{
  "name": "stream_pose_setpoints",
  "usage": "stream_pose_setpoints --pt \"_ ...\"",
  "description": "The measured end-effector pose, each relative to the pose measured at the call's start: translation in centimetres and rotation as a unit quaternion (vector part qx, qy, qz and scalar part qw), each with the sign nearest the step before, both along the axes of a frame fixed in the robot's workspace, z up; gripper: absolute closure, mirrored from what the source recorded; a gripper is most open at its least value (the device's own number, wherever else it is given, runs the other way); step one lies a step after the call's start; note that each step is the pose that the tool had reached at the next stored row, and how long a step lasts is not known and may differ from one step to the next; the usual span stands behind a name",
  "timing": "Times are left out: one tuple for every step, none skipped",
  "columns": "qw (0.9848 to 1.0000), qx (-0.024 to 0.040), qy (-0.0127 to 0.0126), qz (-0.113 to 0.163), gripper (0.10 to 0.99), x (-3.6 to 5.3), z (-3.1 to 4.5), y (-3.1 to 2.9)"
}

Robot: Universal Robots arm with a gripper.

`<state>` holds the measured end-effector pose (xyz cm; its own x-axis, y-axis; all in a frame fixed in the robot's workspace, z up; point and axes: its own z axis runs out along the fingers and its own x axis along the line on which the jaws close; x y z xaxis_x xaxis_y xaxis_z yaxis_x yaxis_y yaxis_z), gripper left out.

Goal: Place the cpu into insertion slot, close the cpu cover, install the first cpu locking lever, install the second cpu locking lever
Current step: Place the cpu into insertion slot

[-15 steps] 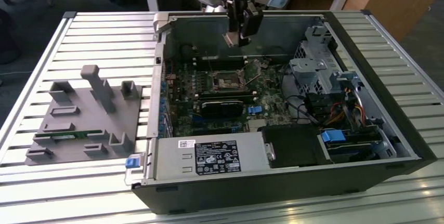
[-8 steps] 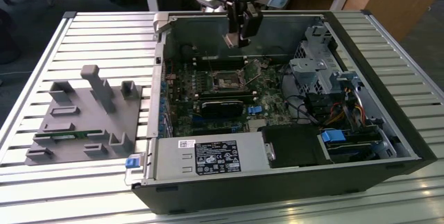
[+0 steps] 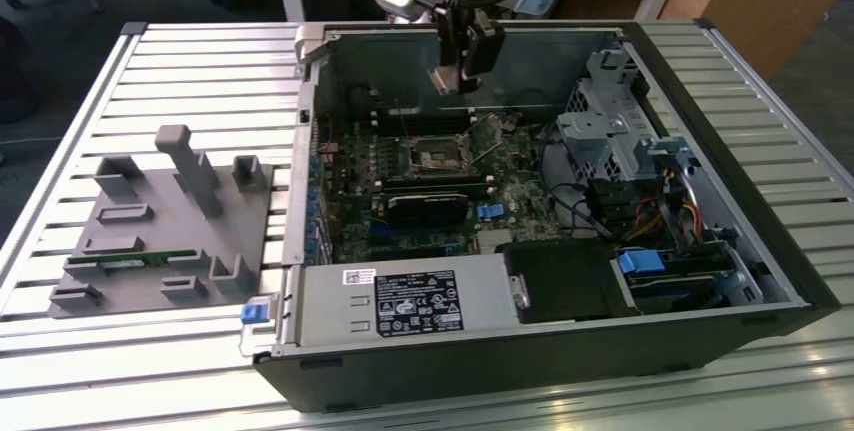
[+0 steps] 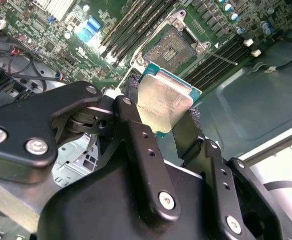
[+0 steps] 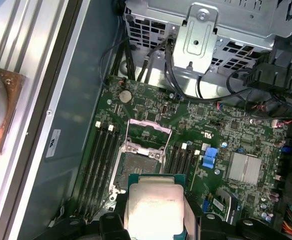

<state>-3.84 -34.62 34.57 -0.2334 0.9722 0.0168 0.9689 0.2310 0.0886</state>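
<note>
My gripper hangs above the open computer case, over the back part of the motherboard. It is shut on the cpu, a small square chip with a dull metallic top and green edge, gripped by two opposite sides between the black fingers. In the first wrist view the cpu sits just short of the insertion slot, which lies bare with its contact field showing. The cpu cover is swung open past the slot. A thin locking lever sticks out beside the insertion slot.
Memory slots flank the socket on both sides. A black card lies in front of the socket, with the power supply nearer still. A metal drive cage and cables fill the exterior view's right. A grey fixture block lies outside the case.
</note>
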Motion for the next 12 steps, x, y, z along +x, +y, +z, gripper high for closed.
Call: stream_pose_setpoints --pt "1.0000 0.0000 0.0000 0.000 0.561 0.00 -0.03 0.00" --pt "1.0000 0.0000 0.0000 0.000 0.561 0.00 -0.05 0.00" --pt "1.0000 0.0000 0.0000 0.000 0.561 0.00 -0.08 0.00" --pt "1.0000 0.0000 0.0000 0.000 0.561 0.00 -0.10 0.00" --pt "1.0000 0.0000 0.0000 0.000 0.561 0.00 -0.13 0.00" --pt "1.0000 0.0000 0.0000 0.000 0.561 0.00 -0.16 0.00" --pt "1.0000 0.0000 0.0000 0.000 0.561 0.00 -0.19 0.00" --pt "1.0000 0.0000 0.0000 0.000 0.561 0.00 -0.21 0.00" --pt "1.0000 0.0000 0.0000 0.000 0.561 0.00 -0.23 0.00" --pt "1.0000 0.0000 0.0000 0.000 0.561 0.00 -0.26 0.00" --pt "1.0000 0.0001 0.0000 0.000 0.561 0.00 -0.29 0.00" --pt "1.0000 0.0000 0.0000 0.000 0.561 0.00 -0.31 0.00"
